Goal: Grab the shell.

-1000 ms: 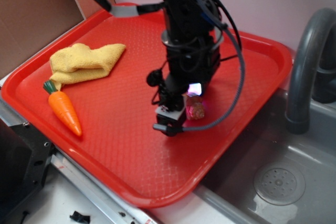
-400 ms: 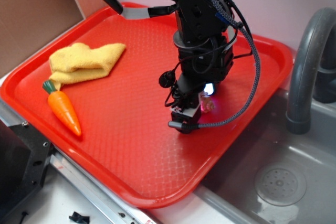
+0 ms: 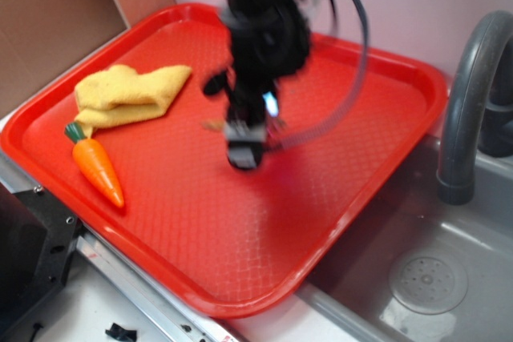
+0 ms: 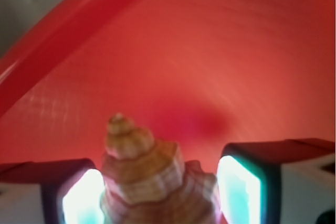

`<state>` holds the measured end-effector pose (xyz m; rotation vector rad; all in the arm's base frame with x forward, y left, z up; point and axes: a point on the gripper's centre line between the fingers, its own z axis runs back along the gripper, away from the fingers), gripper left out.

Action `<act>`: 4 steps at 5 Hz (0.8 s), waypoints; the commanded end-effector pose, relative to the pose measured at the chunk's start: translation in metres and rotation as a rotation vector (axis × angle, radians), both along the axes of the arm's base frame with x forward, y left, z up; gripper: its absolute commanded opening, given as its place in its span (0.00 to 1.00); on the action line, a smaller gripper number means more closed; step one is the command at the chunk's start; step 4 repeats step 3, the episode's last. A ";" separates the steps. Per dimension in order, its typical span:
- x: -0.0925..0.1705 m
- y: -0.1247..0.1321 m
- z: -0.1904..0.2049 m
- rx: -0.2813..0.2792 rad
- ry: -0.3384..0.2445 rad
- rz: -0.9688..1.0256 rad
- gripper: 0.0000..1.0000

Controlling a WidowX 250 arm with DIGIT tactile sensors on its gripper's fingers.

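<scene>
The shell is tan-brown with ridged whorls and a pale pointed spire. In the wrist view it sits between my two lit finger pads, with the spire pointing away from the camera. My gripper is shut on it, above the red tray. In the exterior view the gripper is blurred by motion over the middle of the tray. A small tan tip of the shell pokes out to its left.
An orange toy carrot with a green top lies at the tray's left edge, beside a folded yellow cloth. A grey sink with a dark faucet is to the right of the tray.
The arm has risen a little and shifted slightly left near the tray's middle. The shell has left its spot on the tray and travels in the gripper.
</scene>
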<state>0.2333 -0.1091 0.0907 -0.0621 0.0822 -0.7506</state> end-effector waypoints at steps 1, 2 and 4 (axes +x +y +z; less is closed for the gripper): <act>-0.034 0.038 0.115 -0.018 -0.094 0.487 0.00; -0.046 0.048 0.150 0.017 -0.106 0.735 0.00; -0.046 0.056 0.152 0.094 -0.093 0.789 0.00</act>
